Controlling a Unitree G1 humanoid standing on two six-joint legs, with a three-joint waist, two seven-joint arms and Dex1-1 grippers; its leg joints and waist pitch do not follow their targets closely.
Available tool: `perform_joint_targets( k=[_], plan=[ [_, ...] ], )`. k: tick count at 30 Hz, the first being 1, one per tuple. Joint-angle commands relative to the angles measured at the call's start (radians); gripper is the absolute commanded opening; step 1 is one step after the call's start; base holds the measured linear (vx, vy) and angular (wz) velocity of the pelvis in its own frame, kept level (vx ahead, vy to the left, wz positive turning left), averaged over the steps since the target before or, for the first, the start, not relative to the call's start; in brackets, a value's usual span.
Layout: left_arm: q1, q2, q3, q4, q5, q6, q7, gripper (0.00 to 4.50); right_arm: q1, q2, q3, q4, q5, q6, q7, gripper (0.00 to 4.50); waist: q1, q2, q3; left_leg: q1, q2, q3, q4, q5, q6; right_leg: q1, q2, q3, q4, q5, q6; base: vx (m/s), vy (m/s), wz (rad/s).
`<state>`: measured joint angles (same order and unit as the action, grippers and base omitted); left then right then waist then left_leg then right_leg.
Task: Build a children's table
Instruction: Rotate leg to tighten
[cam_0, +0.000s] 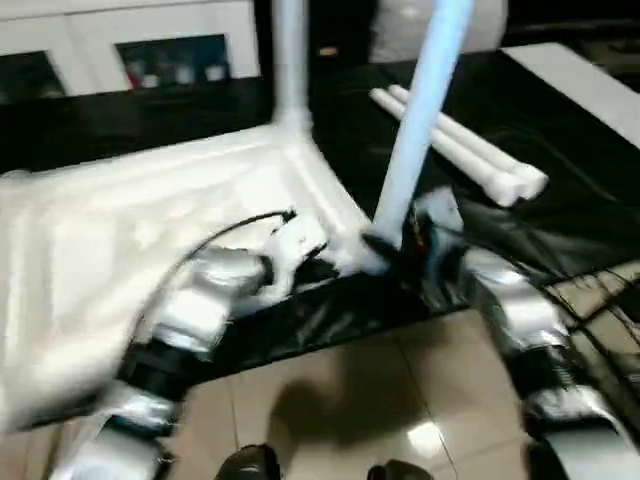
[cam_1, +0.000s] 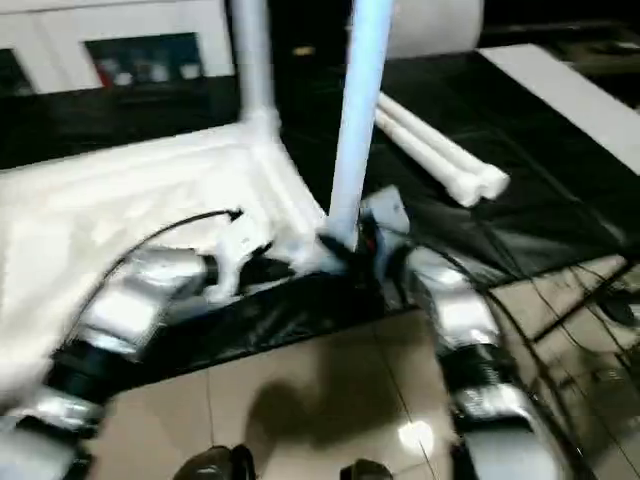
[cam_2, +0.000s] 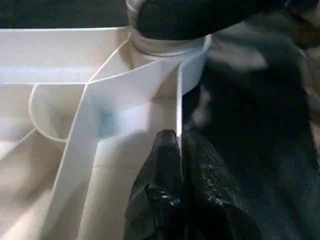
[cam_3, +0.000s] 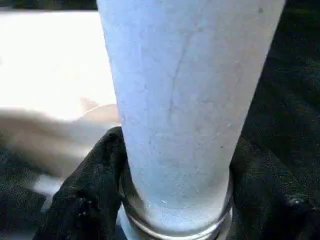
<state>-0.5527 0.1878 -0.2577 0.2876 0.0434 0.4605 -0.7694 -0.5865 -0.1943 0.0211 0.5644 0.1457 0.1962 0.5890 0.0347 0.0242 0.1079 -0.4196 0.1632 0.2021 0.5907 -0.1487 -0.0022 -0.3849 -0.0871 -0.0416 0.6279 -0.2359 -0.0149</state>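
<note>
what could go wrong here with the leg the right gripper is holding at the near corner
The leg stands straight in the table top corner socket, but its threads may bind as the right gripper grips its base. The shut left gripper pinches only the thin rim, so the top could slide on the black cover.

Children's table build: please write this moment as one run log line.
stage: leg fitting | right gripper: around near-corner leg base | left gripper: shut, at tabletop edge | far-corner leg: standing | spare legs: lying

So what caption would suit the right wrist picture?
Right gripper clasps the base of a white leg standing in the tabletop corner.
</note>
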Motion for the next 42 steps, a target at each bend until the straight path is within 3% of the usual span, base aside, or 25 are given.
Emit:
perform_joint_targets(
  k=[1, 6, 8, 10, 14, 17, 19, 22, 24, 27, 28, 31, 36, 42],
  plan=[
    [-0.033, -0.117, 0.014, -0.061, -0.008, 0.034, 0.137, 0.00, -0.052, 0.081, -0.029, 0.134, 0.016, 0.056, -0.159, 2.64, 0.004, -0.005, -0.063, 0.040, 0.070, -0.042, -0.091, -0.325, -0.029, 0.018, -0.071, 0.043, -0.086, -0.186, -0.226, 0.000, 0.000, 0.00],
    [-0.038, -0.182, 0.001, -0.084, 0.020, 0.059, 0.212, 0.00, -0.100, 0.107, -0.043, 0.213, -0.015, 0.032, -0.232, 2.64, 0.012, -0.007, -0.071, 0.034, 0.066, -0.035, -0.079, -0.194, 0.051, 0.027, -0.073, 0.039, -0.085, -0.044, -0.240, 0.000, 0.000, 0.00],
    [-0.032, -0.188, -0.008, -0.099, 0.017, 0.067, 0.211, 0.00, -0.107, 0.112, -0.049, 0.230, -0.019, 0.018, -0.237, 3.19, 0.014, -0.006, -0.074, 0.032, 0.066, -0.034, -0.074, -0.132, 0.085, 0.031, -0.071, 0.035, -0.076, 0.051, -0.250, 0.000, 0.000, 0.00],
    [-0.028, -0.187, -0.015, -0.109, 0.016, 0.072, 0.203, 0.00, -0.109, 0.116, -0.058, 0.235, -0.015, 0.011, -0.240, 3.33, 0.014, -0.006, -0.076, 0.032, 0.067, -0.034, -0.070, -0.080, 0.124, 0.032, -0.068, 0.031, -0.067, 0.135, -0.268, 0.000, 0.000, 0.00],
    [-0.036, -0.159, -0.006, -0.095, 0.027, 0.073, 0.209, 0.00, -0.107, 0.112, -0.069, 0.229, -0.006, -0.029, -0.229, 3.77, 0.023, -0.001, -0.084, 0.031, 0.069, -0.034, -0.059, -0.013, 0.164, 0.030, -0.065, 0.028, -0.052, 0.240, -0.287, 0.000, 0.000, 0.00],
    [-0.057, -0.115, 0.005, -0.051, 0.037, 0.041, 0.200, 0.00, -0.067, 0.070, -0.034, 0.154, -0.024, -0.068, -0.139, 3.97, 0.026, -0.001, -0.080, 0.029, 0.069, -0.033, -0.060, -0.048, 0.163, 0.028, -0.066, 0.026, -0.057, 0.204, -0.281, 0.000, 0.000, 0.00],
    [-0.069, -0.093, 0.015, -0.024, 0.038, 0.022, 0.191, 0.00, -0.036, 0.034, -0.009, 0.098, -0.029, -0.075, -0.069, 4.19, 0.030, -0.001, -0.079, 0.032, 0.071, -0.034, -0.064, -0.092, 0.142, 0.029, -0.066, 0.027, -0.063, 0.143, -0.268, 0.000, 0.000, 0.00],
    [-0.076, -0.066, 0.012, 0.001, 0.040, -0.003, 0.167, 0.00, -0.004, -0.001, -0.008, 0.037, -0.002, -0.077, 0.017, 4.32, 0.033, -0.003, -0.075, 0.031, 0.072, -0.035, -0.071, -0.146, 0.114, 0.029, -0.067, 0.029, -0.070, 0.080, -0.251, 0.000, 0.000, 0.00],
    [-0.081, -0.024, -0.005, 0.029, 0.036, -0.041, 0.101, 0.00, 0.051, -0.085, 0.008, -0.057, 0.036, -0.072, 0.181, 4.42, 0.037, -0.002, -0.075, 0.036, 0.073, -0.036, -0.072, -0.178, 0.105, 0.030, -0.067, 0.030, -0.075, 0.060, -0.237, 0.000, 0.000, 0.00],
    [-0.082, -0.001, -0.019, 0.037, 0.032, -0.055, 0.059, 0.00, 0.072, -0.134, 0.017, -0.081, 0.043, -0.081, 0.252, 4.42, 0.033, -0.001, -0.075, 0.032, 0.072, -0.036, -0.072, -0.162, 0.107, 0.028, -0.067, 0.030, -0.071, 0.087, -0.253, 0.000, 0.000, 0.00],
    [-0.080, 0.040, -0.051, 0.047, 0.027, -0.090, -0.024, 0.00, 0.088, -0.191, 0.008, -0.100, 0.056, -0.091, 0.317, 4.42, 0.035, 0.002, -0.075, 0.033, 0.071, -0.037, -0.071, -0.170, 0.110, 0.027, -0.069, 0.030, -0.074, 0.077, -0.259, 0.000, 0.000, 0.00],
    [-0.078, 0.074, -0.076, 0.054, 0.022, -0.124, -0.097, 0.00, 0.096, -0.233, -0.001, -0.117, 0.067, -0.093, 0.366, 4.42, 0.037, 0.001, -0.074, 0.036, 0.072, -0.033, -0.070, -0.173, 0.108, 0.025, -0.069, 0.031, -0.074, 0.072, -0.272, 0.000, 0.000, 0.00],
    [-0.073, 0.142, -0.129, 0.072, 0.026, -0.236, -0.241, 0.00, 0.123, -0.306, 0.016, -0.160, 0.063, -0.141, 0.473, 4.42, 0.057, 0.002, -0.076, 0.040, 0.076, -0.032, -0.070, -0.174, 0.102, 0.022, -0.068, 0.031, -0.069, 0.070, -0.269, 0.000, 0.000, 0.00],
    [-0.085, 0.224, -0.189, 0.084, 0.021, -0.359, -0.430, 0.00, 0.142, -0.374, 0.087, -0.187, 0.061, -0.208, 0.657, 4.42, 0.060, -0.001, -0.073, 0.038, 0.076, -0.032, -0.073, -0.203, 0.104, 0.021, -0.072, 0.030, -0.071, 0.033, -0.275, 0.000, 0.000, 0.00]
  ],
)
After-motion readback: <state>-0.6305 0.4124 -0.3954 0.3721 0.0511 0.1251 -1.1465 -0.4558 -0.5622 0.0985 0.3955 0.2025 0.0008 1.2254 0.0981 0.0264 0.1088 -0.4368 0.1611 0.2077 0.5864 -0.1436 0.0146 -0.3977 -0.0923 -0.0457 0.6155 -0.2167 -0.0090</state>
